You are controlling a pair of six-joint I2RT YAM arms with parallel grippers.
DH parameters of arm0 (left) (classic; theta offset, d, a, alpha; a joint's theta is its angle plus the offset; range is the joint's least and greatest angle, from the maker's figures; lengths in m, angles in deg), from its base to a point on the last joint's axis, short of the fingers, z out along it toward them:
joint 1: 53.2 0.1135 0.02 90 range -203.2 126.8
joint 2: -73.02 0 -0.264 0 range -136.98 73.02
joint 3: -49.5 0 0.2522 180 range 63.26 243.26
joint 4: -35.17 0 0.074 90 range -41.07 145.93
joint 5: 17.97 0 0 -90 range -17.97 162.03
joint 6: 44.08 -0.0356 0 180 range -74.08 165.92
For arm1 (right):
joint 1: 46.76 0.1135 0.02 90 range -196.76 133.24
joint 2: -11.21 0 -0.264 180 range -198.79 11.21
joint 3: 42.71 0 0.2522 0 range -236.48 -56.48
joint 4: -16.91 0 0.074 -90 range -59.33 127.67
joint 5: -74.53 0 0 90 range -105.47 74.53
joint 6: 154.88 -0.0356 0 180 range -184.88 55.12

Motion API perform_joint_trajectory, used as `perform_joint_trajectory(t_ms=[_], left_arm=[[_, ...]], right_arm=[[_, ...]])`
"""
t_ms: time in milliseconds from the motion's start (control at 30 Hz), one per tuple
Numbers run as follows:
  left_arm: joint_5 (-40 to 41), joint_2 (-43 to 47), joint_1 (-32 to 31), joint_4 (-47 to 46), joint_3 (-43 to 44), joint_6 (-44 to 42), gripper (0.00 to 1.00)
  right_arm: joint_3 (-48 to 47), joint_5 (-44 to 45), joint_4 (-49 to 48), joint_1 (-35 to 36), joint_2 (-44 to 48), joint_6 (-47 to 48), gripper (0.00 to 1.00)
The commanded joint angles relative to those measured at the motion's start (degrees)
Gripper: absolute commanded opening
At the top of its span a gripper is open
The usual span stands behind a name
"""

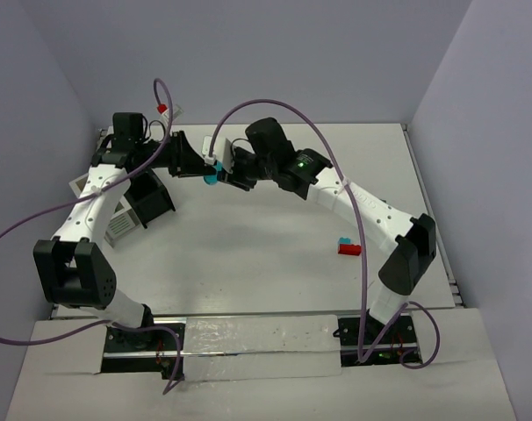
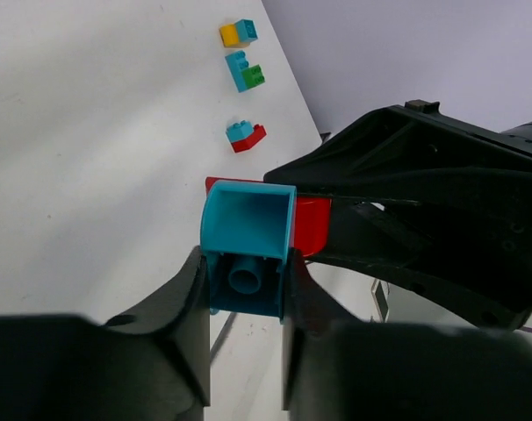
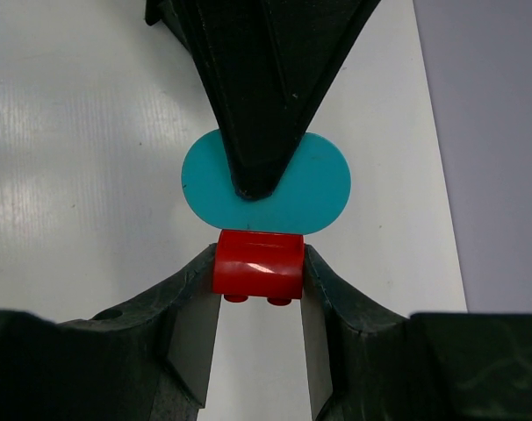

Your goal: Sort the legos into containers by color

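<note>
A teal brick (image 2: 247, 250) joined to a red brick (image 3: 258, 265) sits upper centre in the top view, over the table (image 1: 248, 254). The left gripper (image 2: 246, 263) has its fingers clamped on the teal brick, and the right gripper (image 3: 259, 259) has its fingers clamped on the red brick. The containers (image 1: 152, 200) stand at left.

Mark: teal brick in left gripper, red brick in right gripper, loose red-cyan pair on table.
teal brick (image 2: 247, 246): left wrist view, hollow underside.
red brick (image 3: 258, 265): right wrist view, glossy front face.
red-cyan pair (image 1: 348, 249): top external view, red piece.
</note>
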Motion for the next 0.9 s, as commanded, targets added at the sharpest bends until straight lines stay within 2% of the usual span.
perform_joint_trajectory(t_ms=[0, 33, 67, 133, 200, 333, 467, 533, 633, 733, 867], left_arm=[[-5.59, 0.94, 0.05, -5.72, -0.01, 2.07, 0.09], [-6.14, 1.34, 0.74, -6.09, -0.41, 2.39, 0.02], [-6.44, 1.75, 2.09, -6.98, -0.87, 3.28, 0.00], [-6.18, 2.43, 4.23, -8.40, -1.54, 4.52, 0.00], [-4.78, 2.92, 9.12, -7.22, -1.13, 3.09, 0.00], [3.51, 2.18, 15.84, 5.67, 5.22, -10.73, 0.00], [9.49, 3.46, 21.64, 7.56, 2.73, -15.78, 0.00], [17.03, 4.85, 22.52, 7.48, 0.39, -20.70, 0.00], [26.75, 8.65, 22.46, 1.04, -5.47, -24.08, 0.00], [33.29, 10.34, 22.42, -2.40, -8.89, -26.44, 0.00], [37.02, 11.02, 22.43, -6.39, -12.24, -29.02, 0.06]], right_arm=[[-1.01, 0.96, -5.03, 0.81, 1.23, -0.54, 0.00], [-0.63, 1.50, -5.09, 0.70, 1.43, -0.92, 0.00], [0.28, 1.93, -5.25, 0.55, 1.89, -1.07, 0.00], [1.89, 2.22, -5.59, 0.17, 3.22, -0.91, 0.00], [6.04, 2.71, -6.43, -0.44, 4.96, -0.63, 0.00], [11.23, 3.35, -6.06, -2.18, 7.76, -0.78, 0.00], [15.20, 3.94, -5.91, -3.86, 9.52, -0.63, 0.00], [16.59, 4.47, -5.82, -5.07, 9.78, -1.15, 0.00], [16.69, 4.73, -5.47, -5.83, 9.52, -2.08, 0.00], [16.57, 4.91, -5.35, -6.33, 9.24, -2.68, 0.00], [16.15, 4.82, -4.84, -6.74, 8.81, -3.09, 0.00]])
